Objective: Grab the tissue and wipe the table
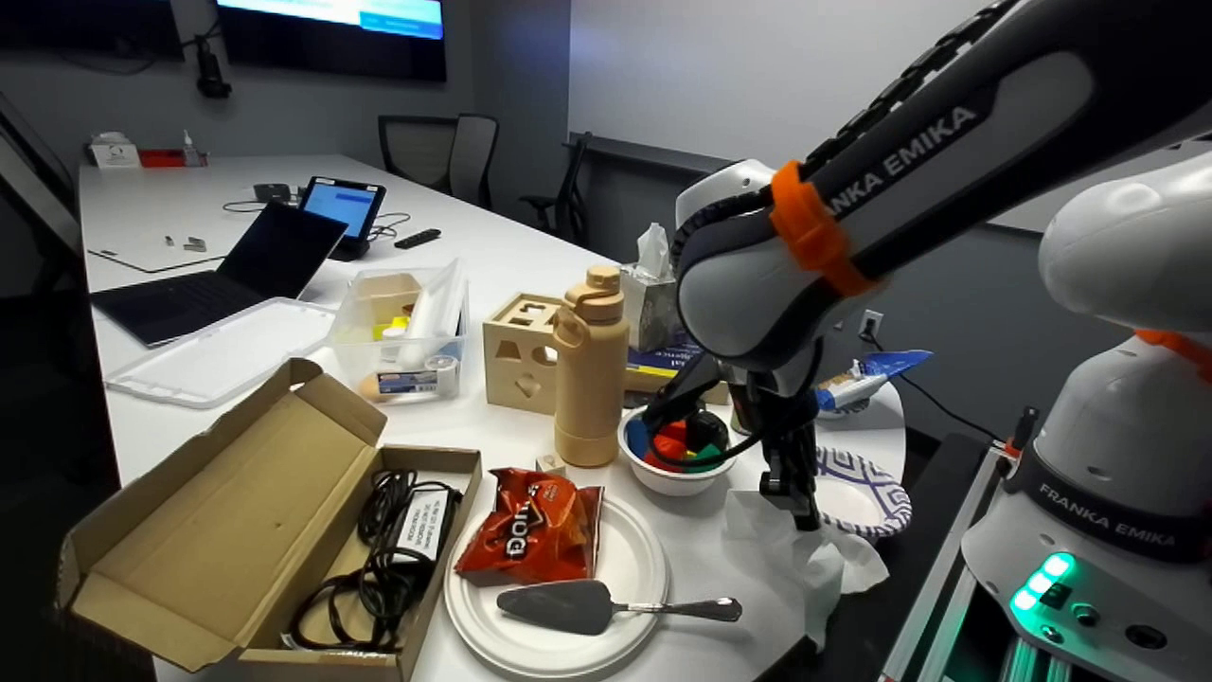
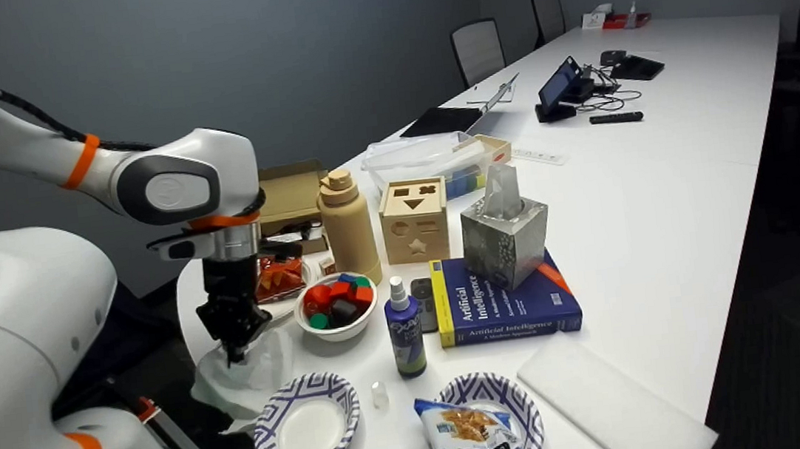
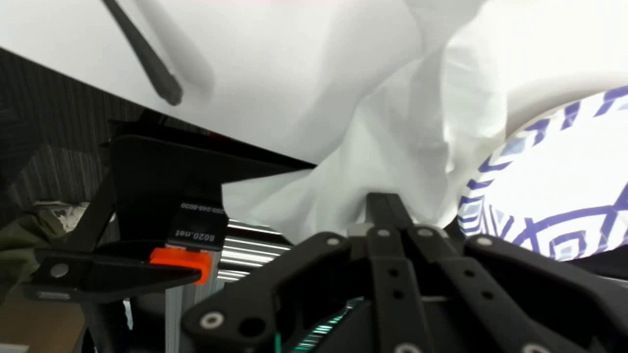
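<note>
The white tissue [image 1: 824, 580] is crumpled at the near edge of the white table [image 1: 516, 260]. It also shows in an exterior view [image 2: 266, 365] and in the wrist view [image 3: 392, 142]. My gripper [image 1: 805, 523] points down with its fingertips together and the tissue bunched around them. In the wrist view the gripper [image 3: 385, 198] is shut, with the tissue at its tips; the pinched part is hidden behind the fingers. Part of the tissue lies along the table top, and part hangs past the edge. The table also shows in an exterior view [image 2: 648, 183].
A blue-and-white patterned plate [image 2: 308, 431] lies right beside the tissue. A white bowl of blocks [image 2: 337, 331] and a tan bottle [image 1: 592, 379] stand close by. A white plate [image 1: 559, 654] holds a red chip bag [image 1: 540, 530] and a cake server [image 1: 568, 606].
</note>
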